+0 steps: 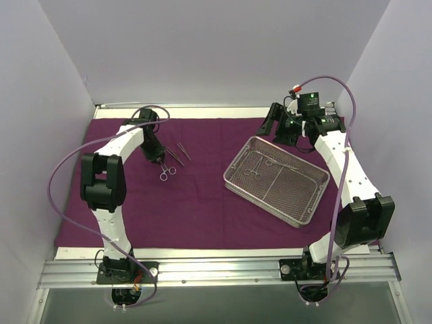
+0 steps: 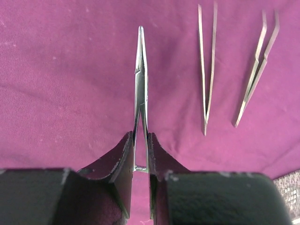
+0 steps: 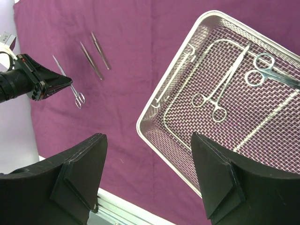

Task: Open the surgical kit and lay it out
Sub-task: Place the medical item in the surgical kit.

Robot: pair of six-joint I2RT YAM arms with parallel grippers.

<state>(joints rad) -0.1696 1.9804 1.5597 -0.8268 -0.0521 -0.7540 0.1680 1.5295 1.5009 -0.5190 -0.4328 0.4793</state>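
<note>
The dark purple cloth wrap (image 1: 202,202) lies spread flat over the table. My left gripper (image 1: 160,162) is at the cloth's far left, shut on a thin ring-handled forceps (image 2: 140,70) by its shanks. The forceps' tip points away, low over the cloth (image 2: 70,93), and its rings (image 1: 168,173) stick out behind the fingers. Two tweezers (image 2: 207,70) (image 2: 258,75) lie on the cloth just right of it. The silver wire-mesh tray (image 1: 233,181) sits at the right with two forceps (image 3: 220,89) (image 3: 262,72) inside. My right gripper (image 1: 273,125) hangs open and empty above the tray's far corner.
White walls close in the table on the left, back and right. A metal rail (image 1: 216,270) carrying both arm bases runs along the near edge. A strip of bare white table (image 1: 202,111) shows beyond the cloth's far edge.
</note>
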